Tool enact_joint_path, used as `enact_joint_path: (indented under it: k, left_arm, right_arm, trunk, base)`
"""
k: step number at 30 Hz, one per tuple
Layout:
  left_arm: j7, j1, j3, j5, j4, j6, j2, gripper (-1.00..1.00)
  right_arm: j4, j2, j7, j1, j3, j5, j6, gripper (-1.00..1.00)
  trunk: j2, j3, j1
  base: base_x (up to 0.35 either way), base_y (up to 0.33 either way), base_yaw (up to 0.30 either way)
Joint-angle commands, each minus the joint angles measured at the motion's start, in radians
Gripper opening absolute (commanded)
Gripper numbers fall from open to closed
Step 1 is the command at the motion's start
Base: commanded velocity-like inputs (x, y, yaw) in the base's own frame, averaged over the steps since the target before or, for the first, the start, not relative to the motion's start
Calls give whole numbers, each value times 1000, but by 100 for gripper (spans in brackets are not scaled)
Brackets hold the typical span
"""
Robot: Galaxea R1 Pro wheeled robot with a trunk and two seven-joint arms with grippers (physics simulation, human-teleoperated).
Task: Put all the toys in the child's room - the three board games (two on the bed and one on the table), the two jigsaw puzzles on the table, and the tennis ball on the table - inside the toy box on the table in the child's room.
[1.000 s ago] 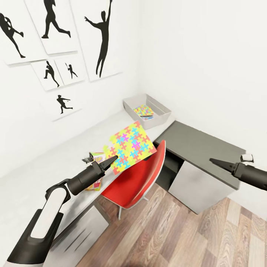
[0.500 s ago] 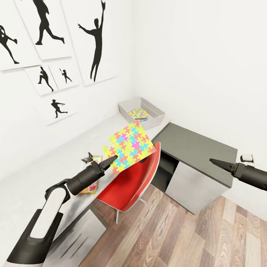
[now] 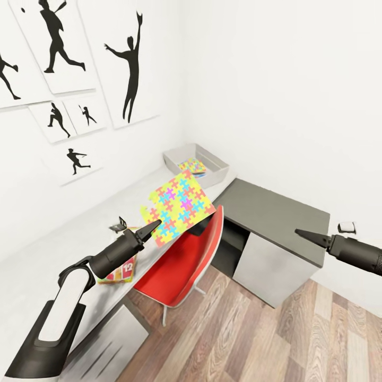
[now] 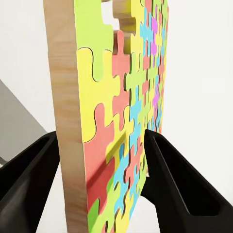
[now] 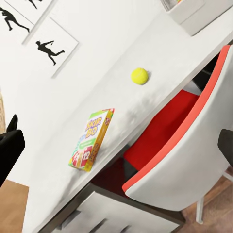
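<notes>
White walls with black athlete silhouette prints (image 3: 127, 69) enclose a long light-grey desk top (image 3: 79, 239) above wood-plank floor (image 3: 276, 339). Left gripper (image 3: 154, 227), extended over the desk's front edge, clamps a multicoloured jigsaw-puzzle slab (image 3: 178, 207) held upright above a red chair (image 3: 183, 265). Right gripper (image 3: 301, 234) reaches forward, its opening indeterminable. Grey tray (image 3: 197, 165) sits at the far corner; a yellow "SKIP-BO" box (image 5: 92, 139) and yellow-green ball (image 5: 140, 75) lie mid-desk.

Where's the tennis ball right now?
In the right wrist view the tennis ball lies on the light-grey table, between the SKIP-BO box and the toy box, beside the red chair.
</notes>
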Motion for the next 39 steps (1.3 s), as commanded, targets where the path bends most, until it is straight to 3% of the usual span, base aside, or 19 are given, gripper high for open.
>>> enact_joint_path:
  k: [1,15,26,39]
  left_arm:
    - [2,0,1,5,0,5,0,-100]
    - [0,1,4,7,2,11,13,-100]
    - [-8,3,14,8,1,9,16,-100]
    - [-13,6,21,7,0,-1,16,-100]
  right_arm:
    - [0,0,6,-1,2,5,4,100]
    - [0,-1,6,-2,5,5,4,100]
    - [0,-2,7,-2,20,5,4,100]
    - [0,-2,7,-2,29,5,4,100]
  trunk:
    - [-2,0,1]
    - [-2,23,1]
    - [-2,29,1]
    - [-2,29,1]
  base:
    - [0,0,-79]
    - [0,0,-50]
    - [3,-6,-4]
    - [118,-196,5]
